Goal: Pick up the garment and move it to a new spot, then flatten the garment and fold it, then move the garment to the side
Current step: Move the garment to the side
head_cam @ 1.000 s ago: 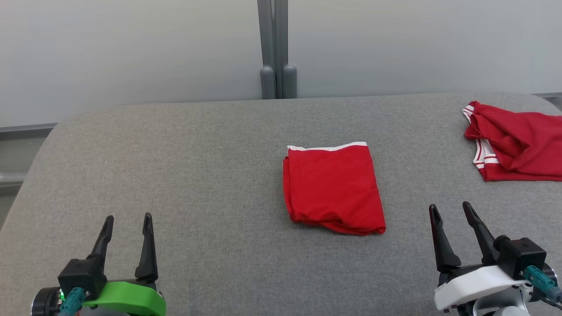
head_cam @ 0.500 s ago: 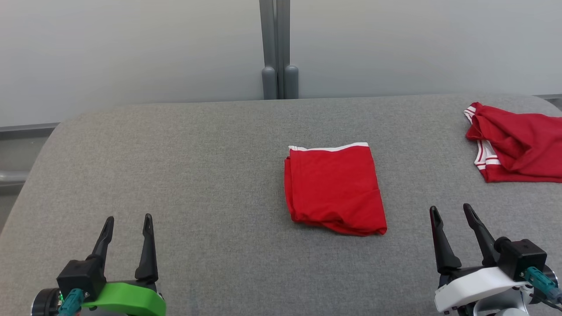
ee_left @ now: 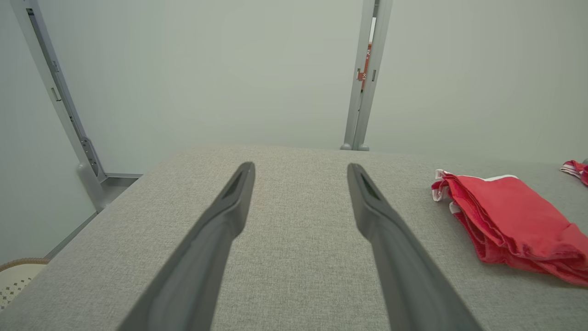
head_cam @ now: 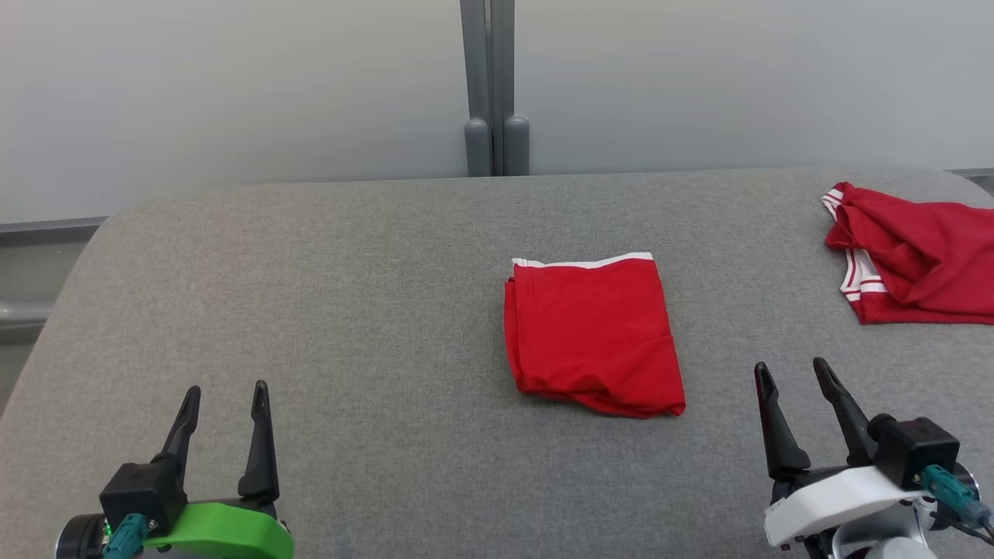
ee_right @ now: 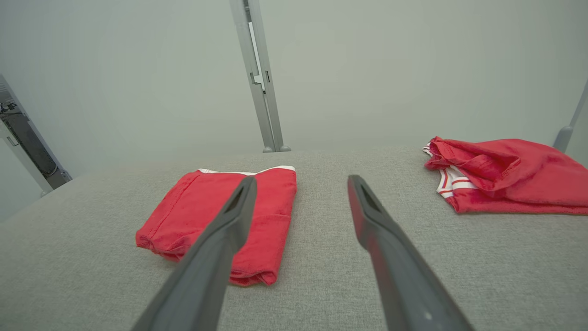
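Observation:
A red garment [head_cam: 594,334] with a white band lies folded in a neat rectangle at the middle of the grey fabric table [head_cam: 349,310]. It also lies to the right in the left wrist view [ee_left: 510,216] and to the left in the right wrist view [ee_right: 183,207]. A second red garment [head_cam: 916,248] with white stripes lies crumpled at the far right [ee_right: 505,174]. My left gripper [head_cam: 226,390] is open at the near left, well clear of the cloth [ee_left: 301,166]. My right gripper [head_cam: 792,366] is open at the near right, just right of the folded garment's near corner [ee_right: 302,179]. Neither holds anything.
A grey post [head_cam: 495,85] stands behind the table's far edge against pale wall panels. The table's left corner is rounded, and a pale woven basket [ee_left: 14,280] sits on the floor beyond it. Bare grey fabric spreads across the table's left half.
The head view has drifted slightly. My right gripper has edged a little to the left. Both garments lie as before and both grippers stay open.

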You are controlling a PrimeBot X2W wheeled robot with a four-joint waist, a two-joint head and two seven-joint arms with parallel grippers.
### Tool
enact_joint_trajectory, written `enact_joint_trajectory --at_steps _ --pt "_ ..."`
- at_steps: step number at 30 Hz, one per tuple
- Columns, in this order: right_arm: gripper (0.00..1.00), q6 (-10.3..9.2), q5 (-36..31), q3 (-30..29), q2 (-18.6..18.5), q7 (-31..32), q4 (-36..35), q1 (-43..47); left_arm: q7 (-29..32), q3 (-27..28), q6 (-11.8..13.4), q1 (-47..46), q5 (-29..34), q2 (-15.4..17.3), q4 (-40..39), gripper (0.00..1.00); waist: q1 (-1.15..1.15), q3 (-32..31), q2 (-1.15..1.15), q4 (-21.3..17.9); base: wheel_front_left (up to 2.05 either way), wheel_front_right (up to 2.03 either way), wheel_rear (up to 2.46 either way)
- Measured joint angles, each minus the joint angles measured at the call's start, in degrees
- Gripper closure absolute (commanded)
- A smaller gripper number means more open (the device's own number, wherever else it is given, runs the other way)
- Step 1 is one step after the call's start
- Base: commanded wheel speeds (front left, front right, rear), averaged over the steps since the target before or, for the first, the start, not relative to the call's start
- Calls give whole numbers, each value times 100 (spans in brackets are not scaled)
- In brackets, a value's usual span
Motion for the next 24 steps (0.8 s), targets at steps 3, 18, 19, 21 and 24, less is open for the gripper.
enact_joint_trajectory --at_steps 3,18,19,21,24 --pt "0 0 16 156 -141 -27 159 -382 -3 -23 10 -3 -40 5 12 0 0 38 0 19 0 0 0" --pt "0 0 44 668 -555 494 1937 -2532 -89 -247 11 -291 -96 -20 127 0 0 408 0 366 0 0 0" --pt "0 0 38 692 -549 572 2120 -2649 -109 -270 11 -326 -99 -30 151 0 0 452 0 401 0 0 0" --pt "0 0 36 744 -531 635 2450 -2817 -135 -304 11 -378 -111 -41 199 0 0 532 0 466 0 0 0" --pt "0 0 48 769 -516 753 2943 -3018 -168 -343 11 -486 -119 -53 242 0 0 658 0 567 0 0 0"
